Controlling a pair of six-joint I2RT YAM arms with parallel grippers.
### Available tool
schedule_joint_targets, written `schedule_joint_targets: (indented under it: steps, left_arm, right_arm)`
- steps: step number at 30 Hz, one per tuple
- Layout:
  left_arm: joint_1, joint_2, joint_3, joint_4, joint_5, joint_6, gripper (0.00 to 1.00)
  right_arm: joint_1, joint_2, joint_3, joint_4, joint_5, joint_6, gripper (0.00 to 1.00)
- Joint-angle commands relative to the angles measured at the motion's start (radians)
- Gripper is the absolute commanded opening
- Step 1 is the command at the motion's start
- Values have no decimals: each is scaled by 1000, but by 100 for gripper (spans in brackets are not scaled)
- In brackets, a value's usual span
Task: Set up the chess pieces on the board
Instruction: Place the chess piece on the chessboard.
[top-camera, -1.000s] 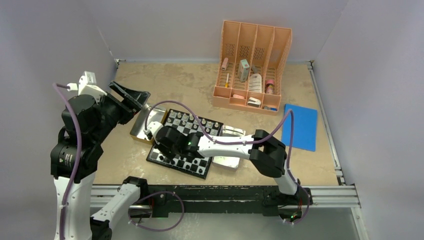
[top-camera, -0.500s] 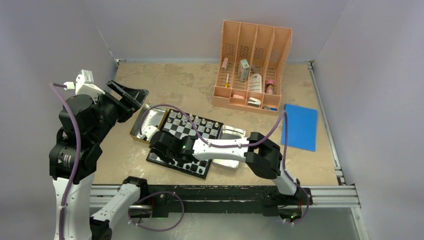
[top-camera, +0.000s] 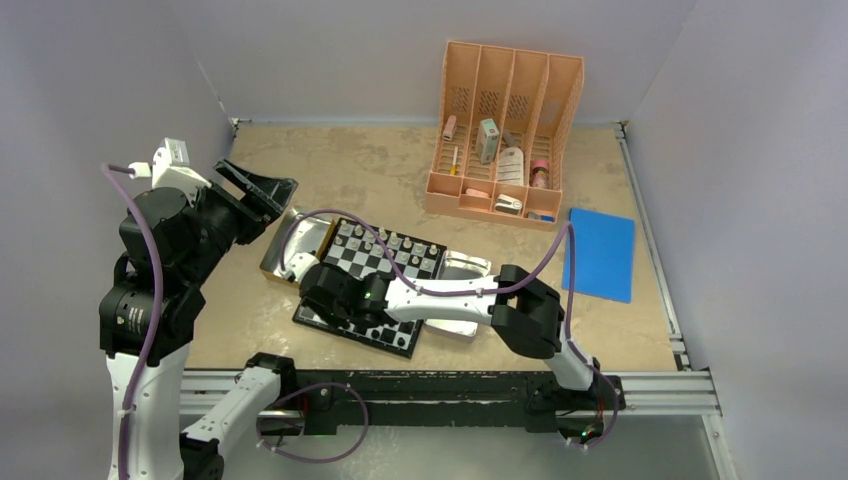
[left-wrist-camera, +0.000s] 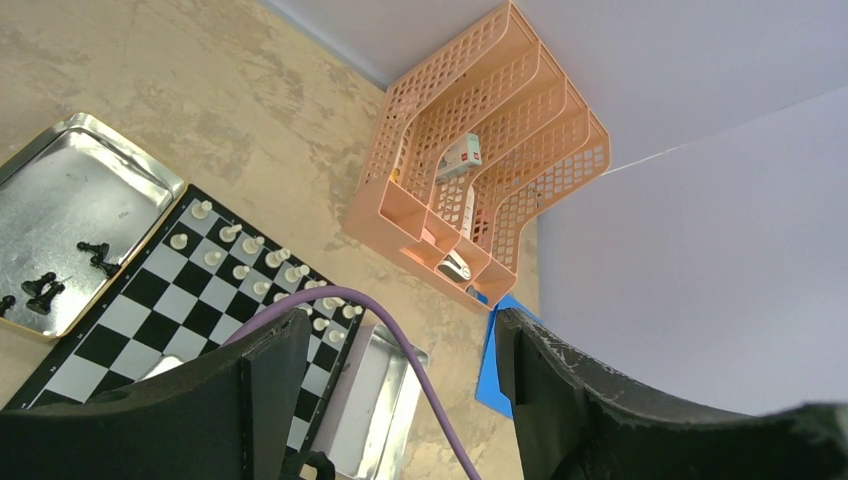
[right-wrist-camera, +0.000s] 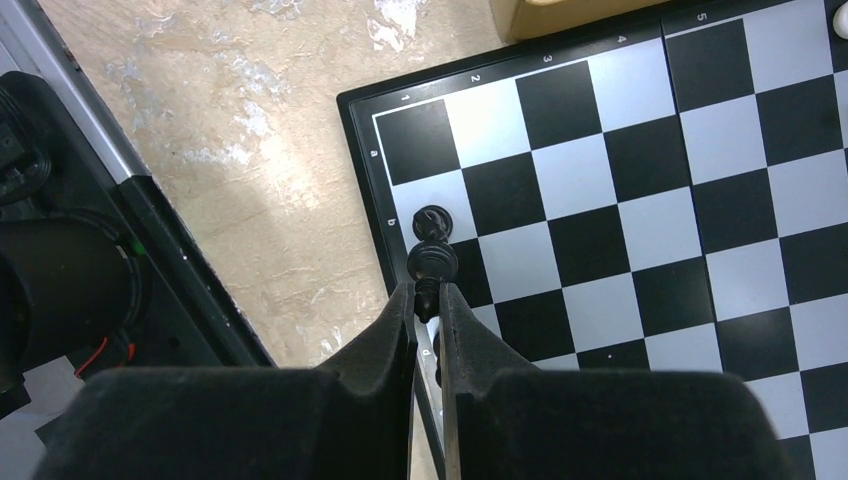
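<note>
The board (top-camera: 392, 268) lies mid-table with white chess pieces (left-wrist-camera: 245, 245) standing in its two far rows. My right gripper (right-wrist-camera: 428, 295) is shut on a black piece (right-wrist-camera: 432, 262) and holds it low over the board's (right-wrist-camera: 640, 200) near-left edge squares. Just beyond it, another black piece (right-wrist-camera: 432, 220) stands on the board. Several black pieces (left-wrist-camera: 95, 250) lie in the silver tray (left-wrist-camera: 60, 190) left of the board. My left gripper (top-camera: 265, 198) hangs open and empty, high above that tray.
A peach mesh organiser (top-camera: 505, 135) with small items stands at the back. A blue sheet (top-camera: 600, 253) lies at the right. A second silver tray (top-camera: 460, 290) sits against the board's right side. The right arm's purple cable (left-wrist-camera: 400, 340) arcs over the board.
My right gripper, with the black piece in it, has hardly moved at the board's near-left corner. The left arm has drawn back slightly and is now still.
</note>
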Motion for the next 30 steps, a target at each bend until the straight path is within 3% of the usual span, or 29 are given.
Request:
schedule_joint_targets:
  steps: [1,30]
  left_arm:
    - [-2,3,15,43,-2,21,67]
    - [-2,9,4,65,-10,31,67]
  right_arm:
    - [6,-33,14,-36,12,23,9]
    - [6,55,95,-125,-18,39,10]
